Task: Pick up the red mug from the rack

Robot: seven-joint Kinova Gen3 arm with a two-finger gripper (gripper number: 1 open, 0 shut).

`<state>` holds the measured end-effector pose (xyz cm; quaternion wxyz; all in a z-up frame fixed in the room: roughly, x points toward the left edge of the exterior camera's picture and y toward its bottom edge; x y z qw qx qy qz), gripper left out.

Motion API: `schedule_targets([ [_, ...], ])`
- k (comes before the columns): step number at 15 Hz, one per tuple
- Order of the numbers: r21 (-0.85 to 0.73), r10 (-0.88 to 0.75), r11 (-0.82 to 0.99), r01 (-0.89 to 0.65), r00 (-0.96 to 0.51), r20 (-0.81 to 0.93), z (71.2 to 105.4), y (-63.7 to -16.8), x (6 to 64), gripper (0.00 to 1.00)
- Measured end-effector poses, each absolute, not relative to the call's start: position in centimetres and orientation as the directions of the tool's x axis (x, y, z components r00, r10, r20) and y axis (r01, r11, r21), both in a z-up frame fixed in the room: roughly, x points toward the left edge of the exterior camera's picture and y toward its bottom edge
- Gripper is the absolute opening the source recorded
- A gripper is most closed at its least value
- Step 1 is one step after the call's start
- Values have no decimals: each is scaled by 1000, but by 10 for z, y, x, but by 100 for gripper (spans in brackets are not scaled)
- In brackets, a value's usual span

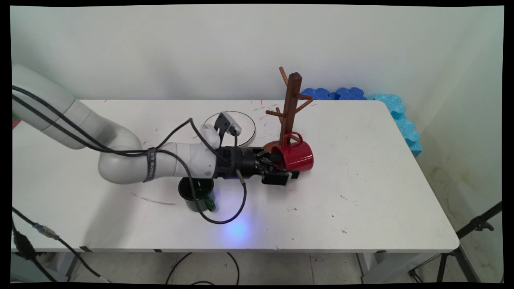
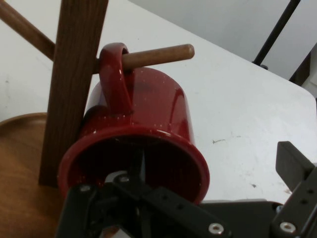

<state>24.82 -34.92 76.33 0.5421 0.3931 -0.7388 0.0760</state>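
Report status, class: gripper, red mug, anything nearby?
Gripper open, one finger inside red mug. Mug's handle hangs on mug tree peg. Green mug under the arm.

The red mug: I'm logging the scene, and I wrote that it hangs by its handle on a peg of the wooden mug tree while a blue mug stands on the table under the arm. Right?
One detail is wrong: the mug under the arm is dark green, not blue, as the main view shows. The red mug does hang by its handle on a peg of the wooden mug tree.

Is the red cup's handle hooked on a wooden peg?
Yes, the red cup's handle loops over a wooden peg of the mug tree.
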Motion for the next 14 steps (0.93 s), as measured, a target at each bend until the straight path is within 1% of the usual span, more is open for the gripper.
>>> schedule_targets([
  [12,308,-513,674,-671,-126,849,762,-361,232,100],
  [13,308,-516,675,-671,-131,847,761,-361,231,0],
  [14,307,-518,677,-669,-136,845,761,-361,230,0],
])
